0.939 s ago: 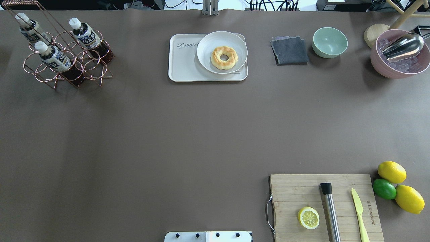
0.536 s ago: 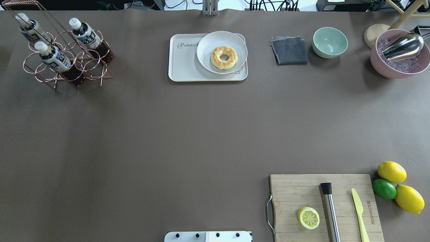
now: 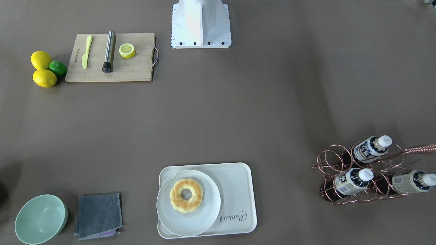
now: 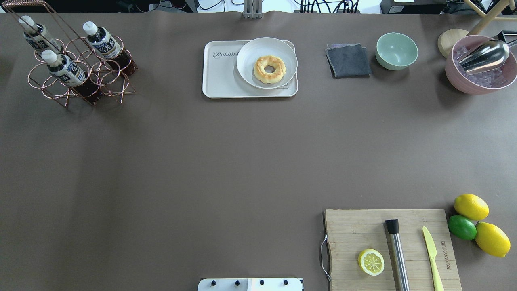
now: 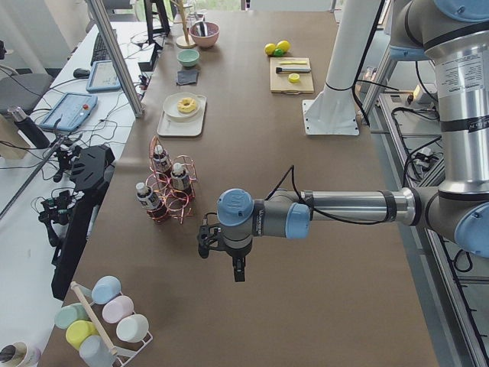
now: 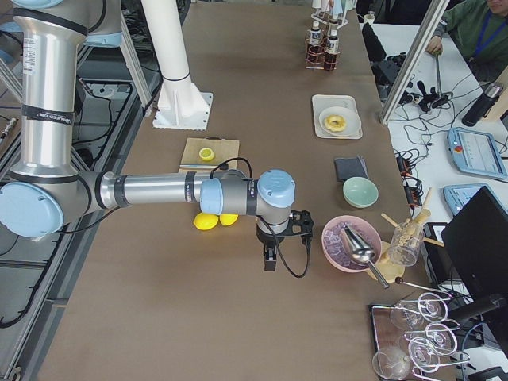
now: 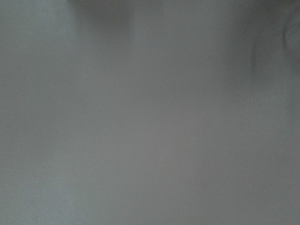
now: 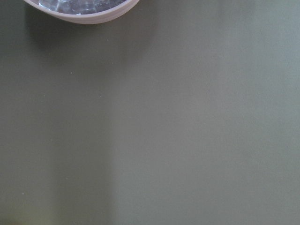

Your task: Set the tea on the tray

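Brown table [image 4: 242, 161] carries tea [image 4: 64, 69] at ten o'clock and the tray [image 4: 221, 79] at twelve. Whether the jaws of the left gripper [image 5: 238, 269] and right gripper [image 6: 270, 259] are apart cannot be told.

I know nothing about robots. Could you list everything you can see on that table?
Tea bottles: three, dark brown, white caps; in rack, robot's far left.
Rack: one, copper wire; holds bottles.
Tray: one, off-white; far middle.
Plate: one, white; on tray.
Doughnut: one, golden; on plate.
Cloth: one, grey; right of tray.
Bowl: one, pale green; beside cloth.
Ice bowl: one, pink; far right, steel scoop inside.
Cutting board: one, wooden; near right, bearing lemon half, steel muddler, yellow-green knife.
Lemons: two, yellow; right of board.
Lime: one, green; against lemons.
Left gripper: one, black; over table's left end, state unclear.
Right gripper: one, black; near ice bowl, state unclear.
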### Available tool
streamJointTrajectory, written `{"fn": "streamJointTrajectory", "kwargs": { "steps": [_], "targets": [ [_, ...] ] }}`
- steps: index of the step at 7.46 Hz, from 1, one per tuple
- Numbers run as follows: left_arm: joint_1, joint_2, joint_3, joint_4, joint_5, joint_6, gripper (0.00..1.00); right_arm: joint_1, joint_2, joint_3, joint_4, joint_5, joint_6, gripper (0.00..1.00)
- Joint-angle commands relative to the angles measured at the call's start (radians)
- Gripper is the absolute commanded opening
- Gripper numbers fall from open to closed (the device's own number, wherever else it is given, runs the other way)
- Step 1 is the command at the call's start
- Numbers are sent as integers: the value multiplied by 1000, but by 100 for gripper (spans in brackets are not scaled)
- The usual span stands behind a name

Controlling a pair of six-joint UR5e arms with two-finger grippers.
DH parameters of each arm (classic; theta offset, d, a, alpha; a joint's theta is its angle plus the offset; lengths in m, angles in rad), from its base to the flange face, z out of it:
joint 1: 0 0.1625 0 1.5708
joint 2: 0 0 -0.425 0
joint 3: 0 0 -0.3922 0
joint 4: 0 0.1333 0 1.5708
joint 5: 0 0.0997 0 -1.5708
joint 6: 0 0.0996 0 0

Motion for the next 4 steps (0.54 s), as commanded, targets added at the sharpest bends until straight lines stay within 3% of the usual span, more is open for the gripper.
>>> {"fn": "streamJointTrajectory", "kwargs": {
  "steps": [1, 4],
  "targets": [
    [-1, -20, -5, -4, 1, -5, 99, 0, -3, -2, -2, 0, 1, 100],
    [-3, -34, 16, -54, -41, 3, 99, 0, -4, -2, -2, 4, 3, 100]
  ]
}}
